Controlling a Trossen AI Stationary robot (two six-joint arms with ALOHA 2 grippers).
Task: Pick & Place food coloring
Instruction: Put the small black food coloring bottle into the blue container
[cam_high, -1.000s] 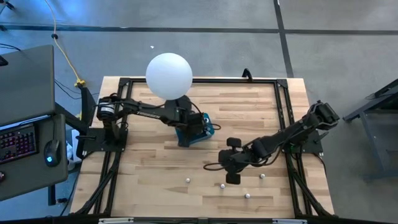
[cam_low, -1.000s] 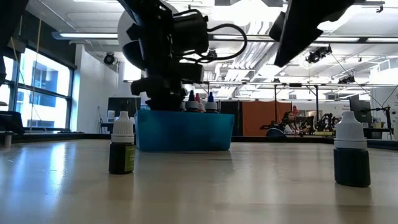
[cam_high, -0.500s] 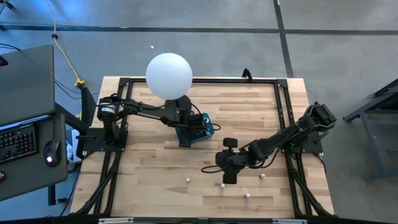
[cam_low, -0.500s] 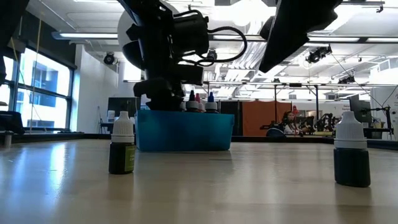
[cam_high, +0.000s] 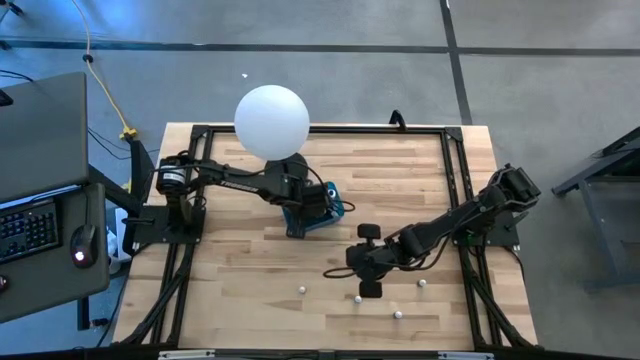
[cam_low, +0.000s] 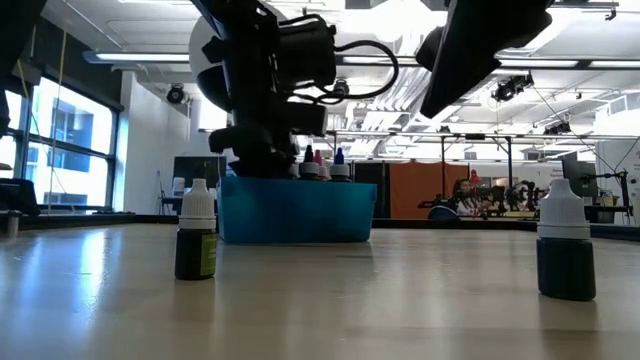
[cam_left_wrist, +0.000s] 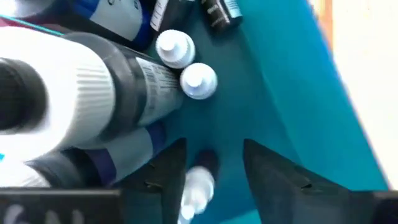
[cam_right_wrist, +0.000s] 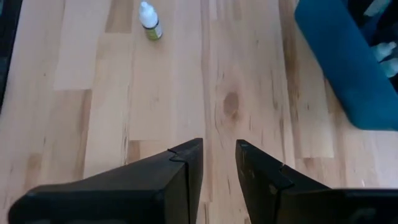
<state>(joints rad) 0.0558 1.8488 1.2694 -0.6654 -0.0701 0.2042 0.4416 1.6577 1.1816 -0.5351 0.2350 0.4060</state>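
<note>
Wooden table (cam_high: 250, 270) carries four loose food coloring bottles (cam_high: 398, 314) near its front edge; more fill the teal box (cam_high: 325, 217) mid-table. Left gripper (cam_left_wrist: 210, 163), parted, reaches inside it; right gripper (cam_right_wrist: 217, 158), parted and empty, hovers by the loose ones.

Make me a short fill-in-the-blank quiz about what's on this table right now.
1. The left gripper is inside the teal ____.
2. The right gripper holds ____.
3. The bottle ahead of the right gripper stands on the ____.

Answers: box; nothing; table
</note>
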